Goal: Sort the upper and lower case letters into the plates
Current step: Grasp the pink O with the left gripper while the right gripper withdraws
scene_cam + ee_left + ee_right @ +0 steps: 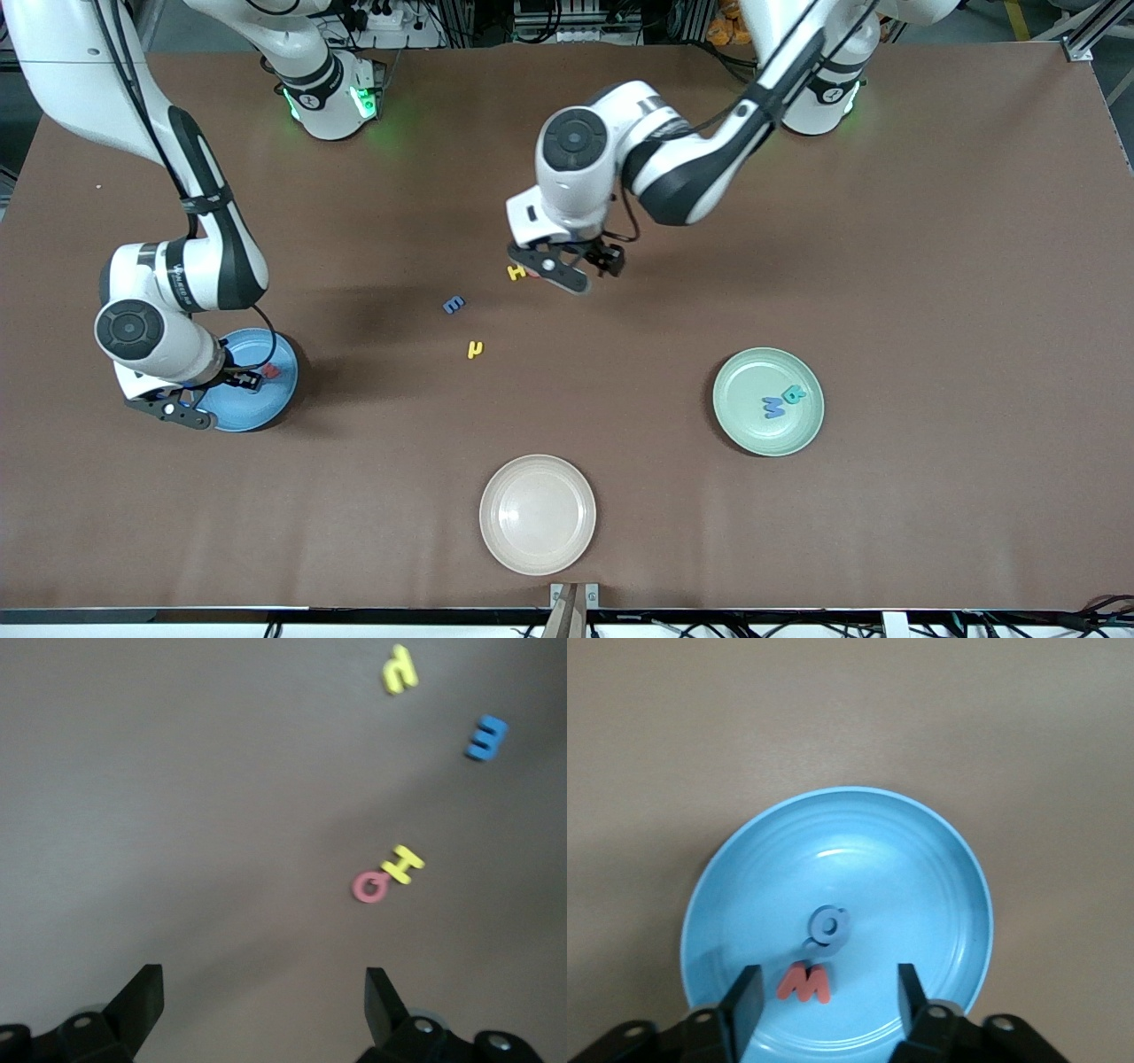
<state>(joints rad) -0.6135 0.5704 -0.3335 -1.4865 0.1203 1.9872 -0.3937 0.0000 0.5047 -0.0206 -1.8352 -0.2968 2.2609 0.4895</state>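
Eight small flat letter shapes are counted. Two lie in the round shallow blue plate (744, 868) at the right arm's end of the table: a blue-grey lowercase g (829, 928) and a red m-shaped letter (803, 982) touching it at about seven o'clock. Two lie in the round pale green plate (740, 416) toward the left arm's end: a teal R (795, 394) and a blue M (773, 407), touching.

Four lie on the bare brown tabletop (930, 266) near mid-table: a yellow H (406, 865) touching a pink-red round letter (370, 887), a blue E (454, 304) and a yellow p-like letter (476, 349), the last nearest the front camera.

One empty cream-beige round plate (509, 540) is seen at six o'clock of the loose letters.

The right gripper (827, 997) hangs over the blue plate, fingers parted around the red letter and holding nothing. The left gripper (264, 1001) hangs over the table just beside the H, spread wide and empty; its wrist hides the pink letter from the front camera.
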